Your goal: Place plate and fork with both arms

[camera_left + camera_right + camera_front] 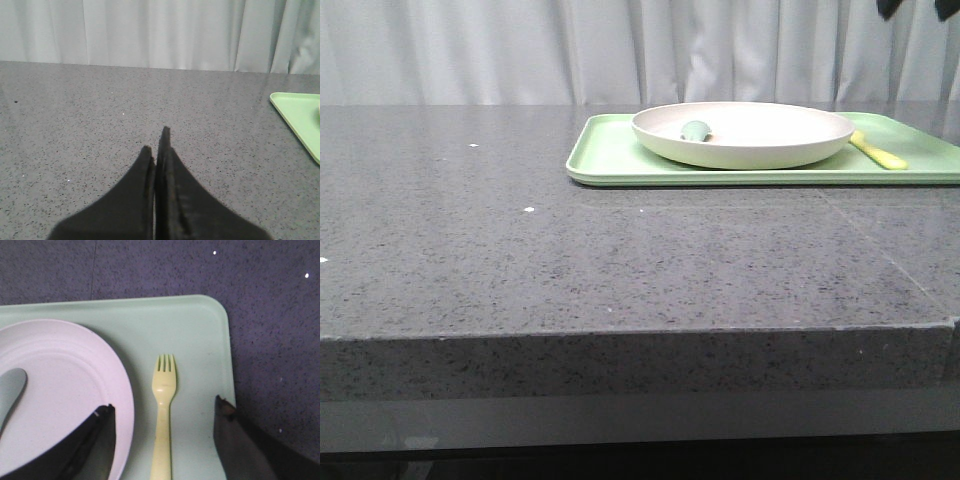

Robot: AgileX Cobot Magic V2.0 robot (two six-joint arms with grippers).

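Right hand [162, 412] wide above fork [163, 410]

Grey speckled table [520, 260], pale curtains [470, 50]

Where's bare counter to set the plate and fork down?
The grey counter is bare left of the light-green tray and along the near edge in front of it. The tray is crowded: plate holding a green spoon, fork to the right. Right claw open over the fork; left claw shut over bare counter.
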